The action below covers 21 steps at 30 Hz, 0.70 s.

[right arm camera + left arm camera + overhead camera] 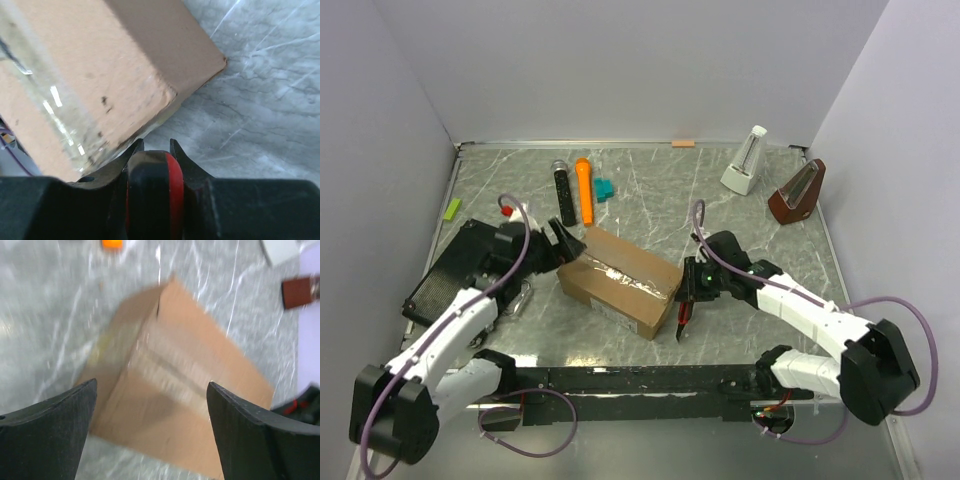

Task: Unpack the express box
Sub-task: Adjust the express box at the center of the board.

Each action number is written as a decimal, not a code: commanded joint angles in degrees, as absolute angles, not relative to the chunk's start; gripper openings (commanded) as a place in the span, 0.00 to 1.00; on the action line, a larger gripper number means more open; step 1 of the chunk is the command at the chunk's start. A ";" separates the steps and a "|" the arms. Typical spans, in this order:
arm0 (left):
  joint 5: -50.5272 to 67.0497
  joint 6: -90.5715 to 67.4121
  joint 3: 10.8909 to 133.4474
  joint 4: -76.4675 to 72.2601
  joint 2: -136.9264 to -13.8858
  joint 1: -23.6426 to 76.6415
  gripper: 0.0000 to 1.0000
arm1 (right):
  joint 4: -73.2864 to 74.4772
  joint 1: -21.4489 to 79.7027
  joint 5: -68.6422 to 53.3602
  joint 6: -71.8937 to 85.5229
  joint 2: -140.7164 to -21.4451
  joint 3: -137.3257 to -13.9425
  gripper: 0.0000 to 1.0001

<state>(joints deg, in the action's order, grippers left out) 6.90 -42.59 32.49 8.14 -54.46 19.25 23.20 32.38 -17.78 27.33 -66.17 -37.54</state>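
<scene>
While the taped express box [620, 280] lies closed, the left gripper [151, 384] hovers beside it, jaws wide apart; the right gripper [155, 146] is clamped on a red-and-black tool [150, 190].

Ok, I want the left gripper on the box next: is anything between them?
Nothing visible. The open left gripper is right at one end of the express box; the right gripper, shut on a red-and-black tool, is at the box's other end.
</scene>
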 commanded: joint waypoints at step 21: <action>15.40 -35.24 41.14 6.68 -67.44 14.94 0.79 | 16.09 34.01 -17.92 21.98 -47.65 -45.88 0.00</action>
